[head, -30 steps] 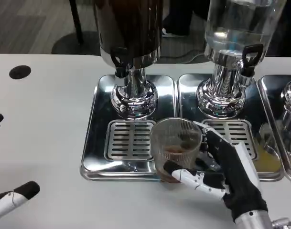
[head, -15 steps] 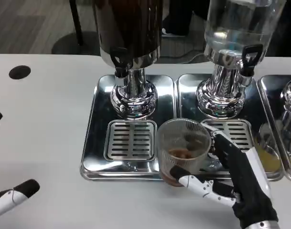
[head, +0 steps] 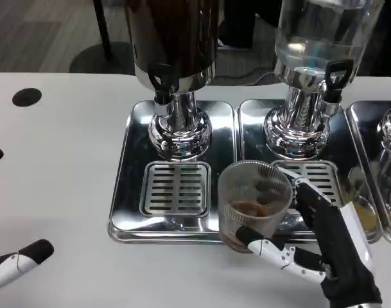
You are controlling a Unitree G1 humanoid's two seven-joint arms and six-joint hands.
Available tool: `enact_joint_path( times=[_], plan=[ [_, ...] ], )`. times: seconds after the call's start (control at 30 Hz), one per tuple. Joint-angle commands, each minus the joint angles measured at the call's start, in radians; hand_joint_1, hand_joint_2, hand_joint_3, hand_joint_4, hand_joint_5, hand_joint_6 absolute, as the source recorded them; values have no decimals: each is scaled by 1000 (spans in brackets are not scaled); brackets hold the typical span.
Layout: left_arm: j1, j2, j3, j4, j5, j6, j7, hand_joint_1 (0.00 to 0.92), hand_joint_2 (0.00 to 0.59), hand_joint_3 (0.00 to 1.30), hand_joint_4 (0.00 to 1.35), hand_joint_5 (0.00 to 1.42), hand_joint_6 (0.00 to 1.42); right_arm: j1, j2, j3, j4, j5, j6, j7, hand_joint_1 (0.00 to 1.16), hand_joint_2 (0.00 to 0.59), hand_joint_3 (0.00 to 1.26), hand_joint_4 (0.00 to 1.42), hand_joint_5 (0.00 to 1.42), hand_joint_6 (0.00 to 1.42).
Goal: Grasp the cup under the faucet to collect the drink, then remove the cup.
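Head view: the right hand (head: 323, 240) has its fingers wrapped around the cup (head: 253, 204), which holds a little brown drink and sits off the grate (head: 174, 188), at about 4 o'clock from the dark dispenser (head: 173, 70). Collection looks done; setting the cup down clear remains. The tray rim (head: 163, 236) and clear dispenser (head: 311, 77) stand close. The left hand (head: 18, 263) rests at 8 o'clock, fingers indistinct.
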Motion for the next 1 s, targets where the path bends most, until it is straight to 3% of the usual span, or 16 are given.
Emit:
enact_joint_path(
  times=[0.03, 0.5, 1.0],
  plan=[
    [-4, 9, -9, -15, 8, 7, -12, 0, 41, 0, 0, 0, 0, 0, -1, -14, 4, 24, -51, 3, 808, 240, 340, 435, 430, 280],
    [2, 9, -6, -24, 7, 8, -10, 0, 41, 0, 0, 0, 0, -23, -3, -29, 129, 21, -139, -3, 810, 240, 344, 443, 444, 283],
    [5, 10, -3, -44, 5, 15, -15, 0, 41, 0, 0, 0, 0, -21, -4, -49, 203, 40, -219, 4, 810, 240, 357, 444, 448, 303]
  ],
)
